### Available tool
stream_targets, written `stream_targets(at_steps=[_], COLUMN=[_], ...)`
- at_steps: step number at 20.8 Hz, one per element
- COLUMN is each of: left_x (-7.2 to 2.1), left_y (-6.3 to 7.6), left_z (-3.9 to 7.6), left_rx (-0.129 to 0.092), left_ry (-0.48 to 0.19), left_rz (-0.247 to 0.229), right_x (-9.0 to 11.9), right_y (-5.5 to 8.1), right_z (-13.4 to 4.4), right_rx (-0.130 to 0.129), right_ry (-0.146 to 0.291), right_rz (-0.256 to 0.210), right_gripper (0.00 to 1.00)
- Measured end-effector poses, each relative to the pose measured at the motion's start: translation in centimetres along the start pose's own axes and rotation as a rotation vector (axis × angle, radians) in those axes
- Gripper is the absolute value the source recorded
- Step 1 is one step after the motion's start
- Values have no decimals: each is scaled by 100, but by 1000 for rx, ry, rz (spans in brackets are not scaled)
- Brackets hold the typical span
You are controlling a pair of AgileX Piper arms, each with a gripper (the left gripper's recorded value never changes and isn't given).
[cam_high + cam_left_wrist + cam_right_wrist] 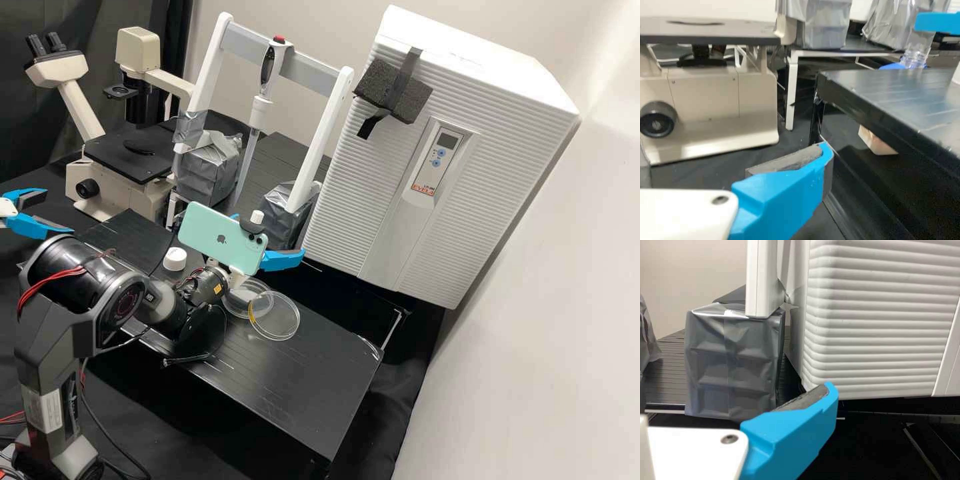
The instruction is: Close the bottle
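A clear bottle [917, 47] stands at the back of the black platform [300, 373]; from above, it is hidden behind the mint phone on my right wrist. My right gripper [268, 236] is open around that spot, with one blue finger [283, 259] on the bottle's right and the other mostly hidden by the phone. I cannot tell if the fingers touch the bottle. A white cap [175, 258] lies on the platform to the left of that arm. My left gripper [59, 211] hangs open and empty at the far left, in front of the microscope.
Two clear petri dishes [270, 313] lie on the platform beside the right wrist. Behind are a microscope [113, 173], a white pipette stand [267, 73] on grey taped blocks [732, 365], and a big ribbed white machine [433, 153] close on the right.
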Motion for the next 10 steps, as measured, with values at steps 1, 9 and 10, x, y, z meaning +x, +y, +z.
stream_targets(at_steps=[1, 9, 10], left_x=[7, 18, 24], left_y=[-21, -54, -51], left_z=[-10, -14, -10], left_rx=[-8, -15, -13], left_ry=[2, 2, -1], left_rz=[-9, -23, -22], right_x=[0, -40, -89], right_y=[0, 20, 42], right_z=[0, 6, 4], right_rx=[0, 15, 28], right_ry=[0, 1, 9], right_rz=[0, 1, -2], right_gripper=[100, 100, 100])
